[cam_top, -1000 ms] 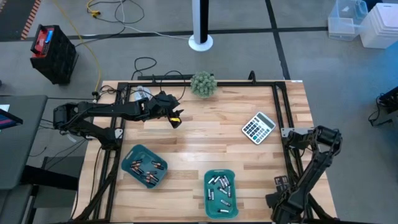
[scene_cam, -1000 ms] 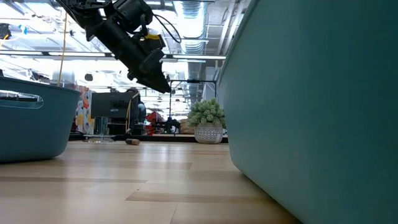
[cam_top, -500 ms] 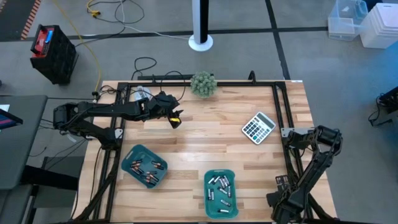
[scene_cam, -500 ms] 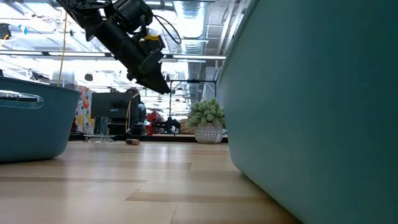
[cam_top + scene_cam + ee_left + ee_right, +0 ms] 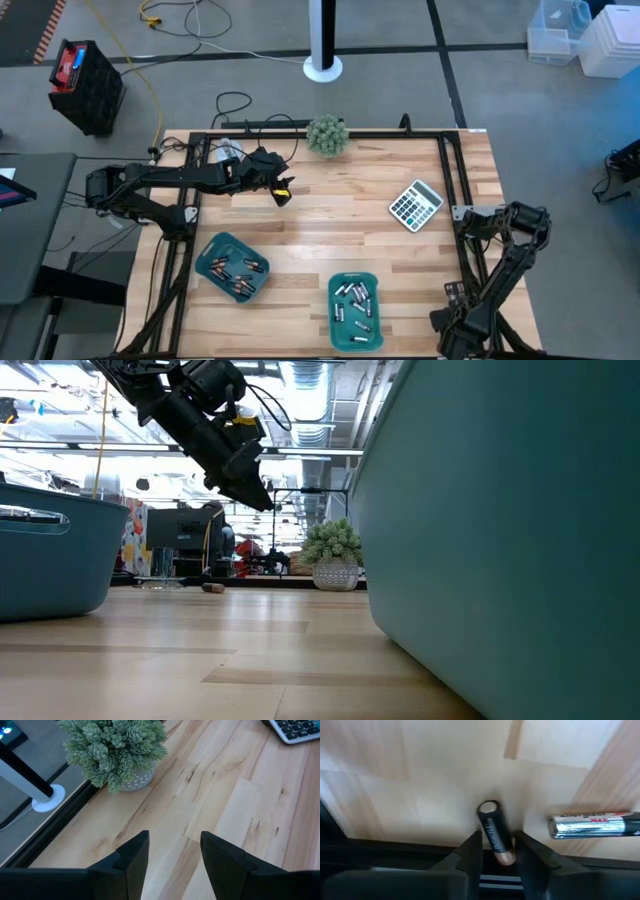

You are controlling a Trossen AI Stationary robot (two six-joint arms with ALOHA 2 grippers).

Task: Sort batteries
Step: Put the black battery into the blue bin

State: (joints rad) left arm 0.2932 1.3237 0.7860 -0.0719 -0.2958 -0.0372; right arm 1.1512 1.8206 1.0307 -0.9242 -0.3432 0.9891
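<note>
Wooden table (image 5: 330,230) with a black frame around it, a plant (image 5: 327,134) at the far edge and a calculator (image 5: 415,204) far right. Two teal trays sit near me: the left tray (image 5: 207,252) holds dark cells, the right tray (image 5: 334,286) silvery ones.

My right gripper (image 5: 497,840) is down by the near right corner. As far as I can tell, its fingers (image 5: 470,852) are closing around a dark battery (image 5: 491,826) at its coppery end. The cell lies on the wood right by the frame rail. A silver battery (image 5: 590,826) lies just beside it, apart from the fingers.

My left gripper (image 5: 172,865) hovers over the far left of the table with its fingers spread and nothing between them.

Risks I see:
- The grip would sit at one end of a round cell, so it could swing or squirt out on lift.
- A dropped cell could roll against the rail, where it would be harder to pick up.
- A sideways drag could bump the silver battery and set it rolling.
- The dark cell belongs in the left tray, which is far across, so I might drop it in the nearer right tray.
</note>
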